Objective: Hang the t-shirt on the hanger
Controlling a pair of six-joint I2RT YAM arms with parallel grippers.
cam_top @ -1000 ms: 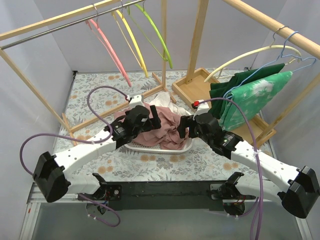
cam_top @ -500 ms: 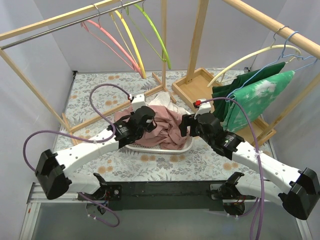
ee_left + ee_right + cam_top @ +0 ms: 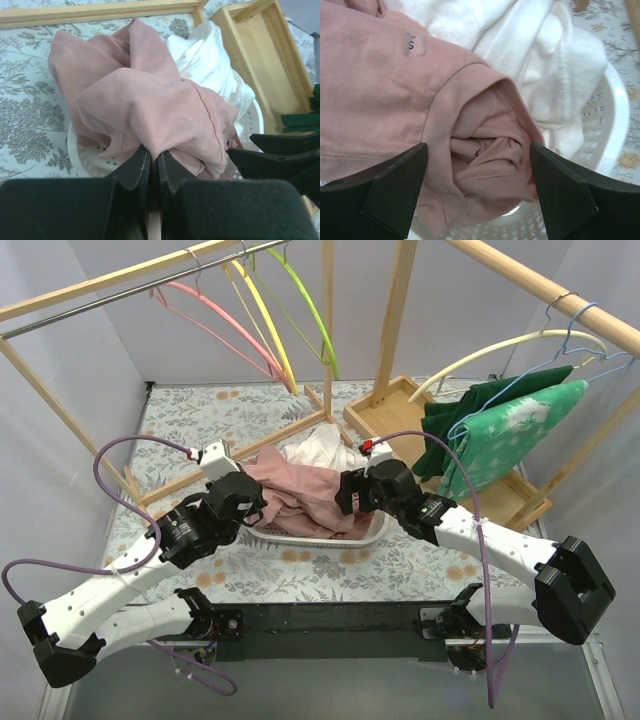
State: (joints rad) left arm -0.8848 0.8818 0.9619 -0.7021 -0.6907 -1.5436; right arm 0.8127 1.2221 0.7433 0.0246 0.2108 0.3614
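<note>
The pink t-shirt (image 3: 300, 490) lies crumpled in a white perforated basket (image 3: 330, 537). My left gripper (image 3: 252, 502) is at the shirt's left edge, shut on a fold of it; in the left wrist view the jaws (image 3: 154, 155) pinch the pink cloth (image 3: 150, 100) tight. My right gripper (image 3: 347, 495) hovers open over the shirt's right side, its fingers (image 3: 395, 190) straddling a bunched sleeve and ribbed edge (image 3: 485, 145) without touching. The pink hanger (image 3: 215, 320) hangs on the rail at the back left, far from both grippers.
A yellow hanger (image 3: 265, 330) and a green hanger (image 3: 312, 310) hang next to the pink one. A white garment (image 3: 315, 448) lies under the shirt. A wooden tray (image 3: 395, 405) and green clothes on hangers (image 3: 500, 430) stand at the right. Wooden frame posts (image 3: 395, 310) rise behind the basket.
My left gripper has shut on the pink t-shirt and drawn left and up, stretching the cloth. The right gripper has shifted left, still open.
</note>
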